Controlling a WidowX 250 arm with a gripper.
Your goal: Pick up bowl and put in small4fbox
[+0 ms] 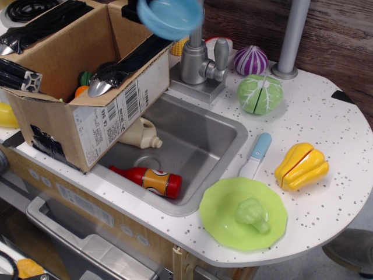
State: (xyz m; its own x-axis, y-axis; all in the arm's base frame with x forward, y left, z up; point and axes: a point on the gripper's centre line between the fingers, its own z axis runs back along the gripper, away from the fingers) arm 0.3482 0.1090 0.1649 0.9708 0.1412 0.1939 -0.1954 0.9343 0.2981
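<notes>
Light blue bowl [169,16] up at the top edge, blurred, tilted, in the air above the right rim of the small4fbox [87,87]. No tool visible around it; cannot tell whether spread or pinching, out of view past the top edge. Brown cardboard box open, black-taped flaps [143,52] folded outward, white barcode label [122,114] facing the sink. Inside the box: a silver spoon [100,86] lying on the flap edge, plus something orange and something green, too hidden to name. Box overhanging the left part of the steel sink [198,137]. Down in the sink: cream bottle [140,134] just under the box, red bottle [148,179] with a yellow label lying on its side near the front wall. Grey faucet [198,58] standing behind the sink, just right of the bowl. Over on the speckled white desk [332,198]: purple onion [250,59] at the back, green cabbage [259,94] just in front of it, light blue knife [256,154] beside the sink, yellow pepper [301,166] well to the right. Lime-green plate [221,201] at the front edge, small green vegetable piece [252,213] resting on it. Grey pole [289,35] rising from the desk at the back.
</notes>
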